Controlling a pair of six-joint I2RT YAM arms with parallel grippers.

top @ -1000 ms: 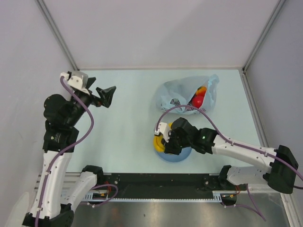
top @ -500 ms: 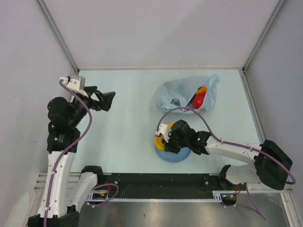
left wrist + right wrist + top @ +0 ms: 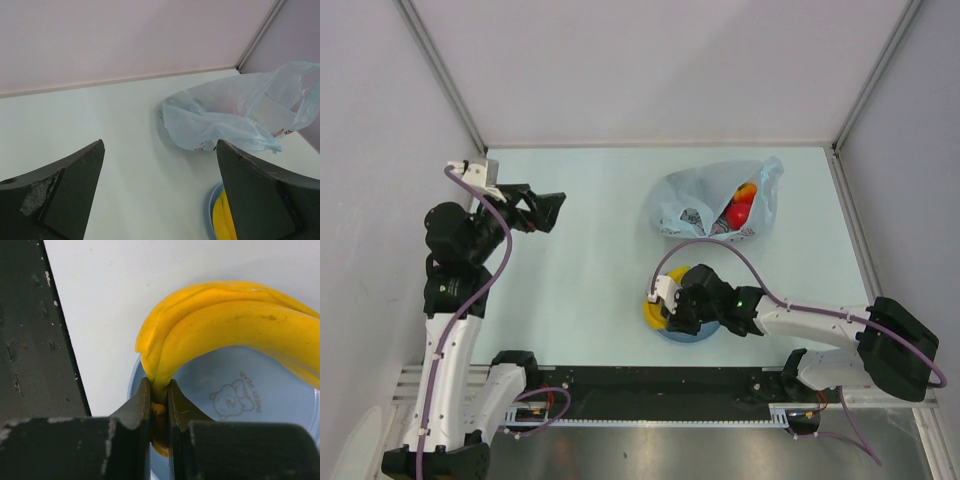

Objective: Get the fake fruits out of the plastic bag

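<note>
Since a second ago your right fingers (image 3: 134,412) have dropped lower and drawn in over the blue plate (image 3: 708,337), bringing the banana (image 3: 225,325) with them. They are pinched narrow on its stem end, and the fruit curves out across the plate; whether it touches the plate yet, you cannot tell. Ease it down until its body rests on the plate. Keep it toward the centre, because in the overhead view one end sits at the left rim. Then part the fingers only slightly and lift straight up so the curved fruit does not rock off. Your left fingers (image 3: 65,200) hang wide apart, holding nothing, well left of the plastic bag (image 3: 685,200). A red fruit (image 3: 739,213) and an orange fruit (image 3: 747,190) show in its mouth, toward the back of the worktop (image 3: 600,270), right of centre.
</note>
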